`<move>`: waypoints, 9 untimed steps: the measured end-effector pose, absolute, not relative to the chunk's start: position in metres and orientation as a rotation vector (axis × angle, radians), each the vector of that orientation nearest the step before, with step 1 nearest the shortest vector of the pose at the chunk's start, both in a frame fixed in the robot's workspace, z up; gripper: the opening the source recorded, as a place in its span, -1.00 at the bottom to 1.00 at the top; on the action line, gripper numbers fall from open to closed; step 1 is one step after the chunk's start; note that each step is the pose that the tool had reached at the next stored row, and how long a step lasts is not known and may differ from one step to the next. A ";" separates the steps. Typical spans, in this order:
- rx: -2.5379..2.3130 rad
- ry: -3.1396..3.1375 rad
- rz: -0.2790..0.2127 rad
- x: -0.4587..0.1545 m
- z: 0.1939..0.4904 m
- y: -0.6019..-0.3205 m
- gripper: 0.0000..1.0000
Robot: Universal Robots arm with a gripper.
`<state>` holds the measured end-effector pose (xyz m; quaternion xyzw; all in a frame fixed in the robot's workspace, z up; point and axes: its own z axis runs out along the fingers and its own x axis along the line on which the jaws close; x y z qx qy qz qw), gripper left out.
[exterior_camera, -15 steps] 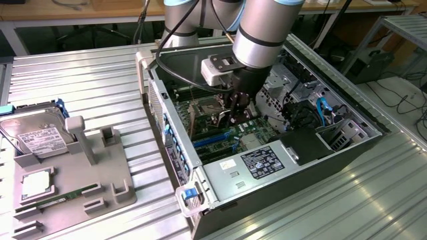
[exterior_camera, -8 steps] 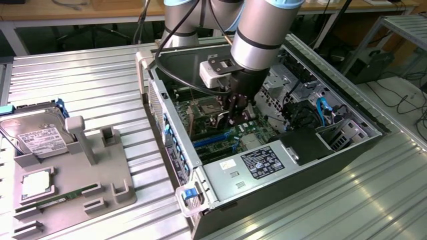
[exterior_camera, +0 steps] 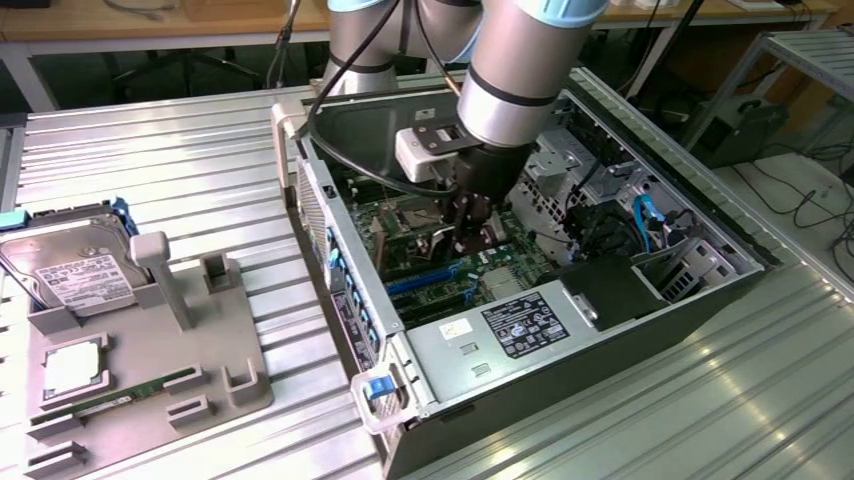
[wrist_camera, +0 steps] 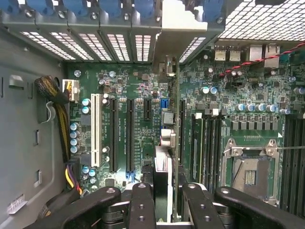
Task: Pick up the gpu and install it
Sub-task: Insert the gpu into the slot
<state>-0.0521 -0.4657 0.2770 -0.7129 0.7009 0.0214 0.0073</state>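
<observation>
It was a robotics lab or workshop. A robot arm (exterior_camera: 521, 70) stood over a ribbed metal table (exterior_camera: 174, 170), with its gripper (exterior_camera: 470, 238) down inside an open computer case (exterior_camera: 601, 400). A grey holder (exterior_camera: 200, 335) beside the case kept loose computer parts. Wooden workbenches (exterior_camera: 134, 18) ran behind, and cables (exterior_camera: 814, 205) lay on the floor near a metal rack (exterior_camera: 814, 50).

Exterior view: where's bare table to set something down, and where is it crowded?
Free: ribbed table beyond the grey holder, alongside the case, and the strip on the exterior view's right of it. Crowded: the holder itself, and inside the case around the gripper holding the gpu.
</observation>
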 end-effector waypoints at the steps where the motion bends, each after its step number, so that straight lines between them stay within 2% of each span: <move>1: -2.229 2.192 0.067 -0.052 0.276 -0.466 -0.44; 9: -2.229 2.191 0.070 -0.055 0.273 -0.465 -0.44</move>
